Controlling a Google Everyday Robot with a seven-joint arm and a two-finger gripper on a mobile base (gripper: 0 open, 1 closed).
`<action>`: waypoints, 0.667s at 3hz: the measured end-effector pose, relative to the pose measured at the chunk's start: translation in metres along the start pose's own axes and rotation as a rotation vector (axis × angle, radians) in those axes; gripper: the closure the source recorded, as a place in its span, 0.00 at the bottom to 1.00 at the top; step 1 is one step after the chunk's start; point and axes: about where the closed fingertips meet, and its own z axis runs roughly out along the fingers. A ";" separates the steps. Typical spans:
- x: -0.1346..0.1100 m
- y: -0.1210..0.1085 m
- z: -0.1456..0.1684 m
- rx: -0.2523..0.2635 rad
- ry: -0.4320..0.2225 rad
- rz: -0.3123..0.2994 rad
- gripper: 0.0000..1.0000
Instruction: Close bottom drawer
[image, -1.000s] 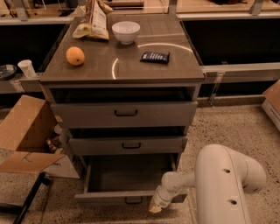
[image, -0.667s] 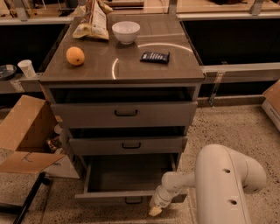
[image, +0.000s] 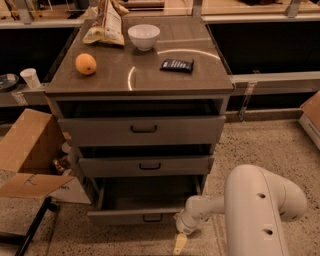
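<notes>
- Camera view: my arm (image: 260, 210) comes in from the lower right, its thick white housing standing over the speckled floor (image: 280, 150).
- A slimmer white link runs left and slightly down from that housing to my wrist, low to the ground.
- My pincer (image: 180, 243) hangs from the wrist, pointing down and a little left toward the floor. Only a tan tip of it shows, so I cannot tell whether it is spread or pressed together.
- It holds nothing that I can see.
- The bottom drawer (image: 132, 216) is the lowest of three in the grey-brown cabinet. It stands pulled well out, and its shallow inside looks bare and dark.
- Its flat front panel carries a small black handle (image: 152, 218) near the middle.
- My pincer sits just beside the right end of that front panel, in front of it and lower. My wrist is close to the panel's right corner, but I cannot tell whether it touches.
- The handle lies to the left of my pincer, apart from it.
- Above, the middle drawer (image: 147, 165) and the top drawer (image: 142, 131) stick out only a little.
- On the desk (image: 150, 77) rest an orange (image: 86, 64), a white bowl (image: 144, 36), a snack bag (image: 106, 25) and a dark wrapped bar (image: 176, 65).
- An open cardboard box (image: 25, 150) stands on the floor left of the cabinet.
</notes>
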 end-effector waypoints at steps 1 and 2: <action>-0.007 -0.024 -0.001 0.032 -0.021 -0.050 0.00; -0.016 -0.063 -0.005 0.085 -0.044 -0.103 0.19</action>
